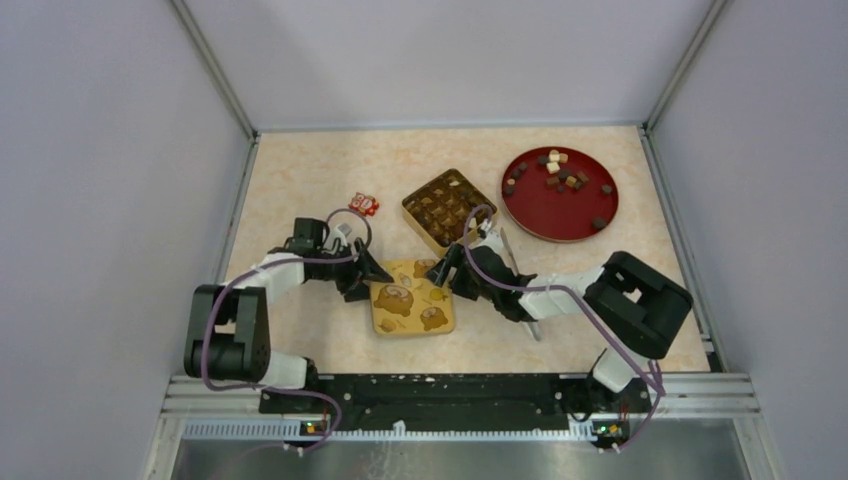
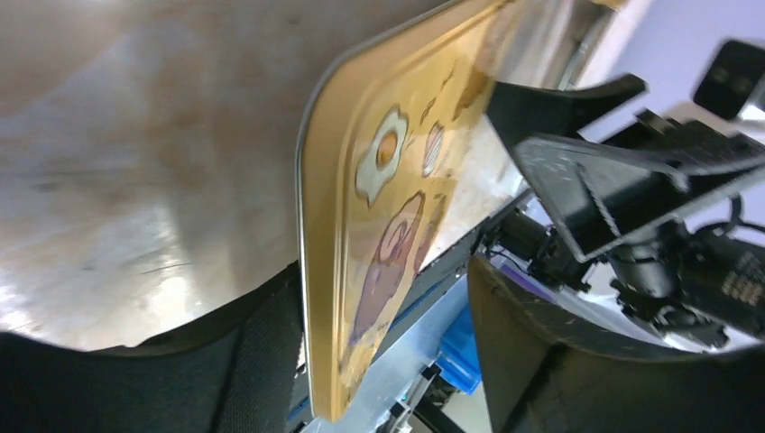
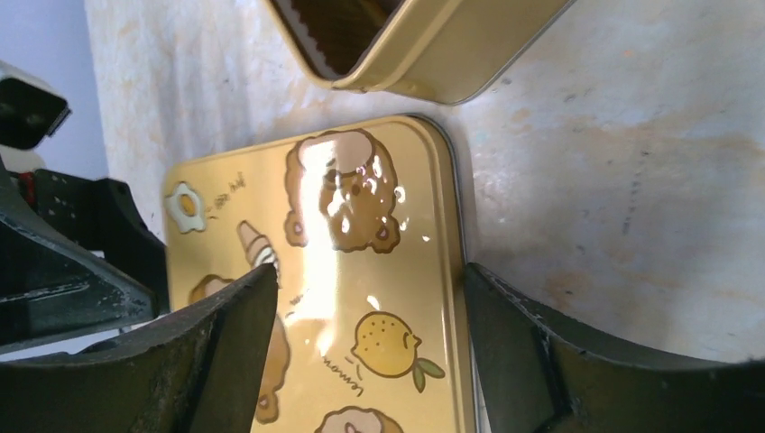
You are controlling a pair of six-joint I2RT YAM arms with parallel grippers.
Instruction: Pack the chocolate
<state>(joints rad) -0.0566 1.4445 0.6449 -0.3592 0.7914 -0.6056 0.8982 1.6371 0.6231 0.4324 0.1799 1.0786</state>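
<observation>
Chocolate lumps [image 1: 562, 178], mostly dark with a few pale ones, lie on a red plate [image 1: 575, 226]. More chocolate fills the open gold tin [image 1: 411, 210]. The square yellow lid [image 1: 412, 297] with cartoon prints lies in front of the tin. My left gripper [image 1: 368, 275] is at the lid's left edge. In the left wrist view the lid [image 2: 361, 207] stands between the jaws of the left gripper [image 2: 379, 298], one finger beside it, the other apart. My right gripper [image 1: 447, 268] is open at the lid's far right corner. The right gripper [image 3: 370, 280] straddles the lid's edge [image 3: 334, 225].
A small red-and-white wrapped sweet [image 1: 364, 204] lies behind the left gripper. The tin's wall [image 3: 433, 54] is just beyond the lid in the right wrist view. Grey walls close the table on three sides.
</observation>
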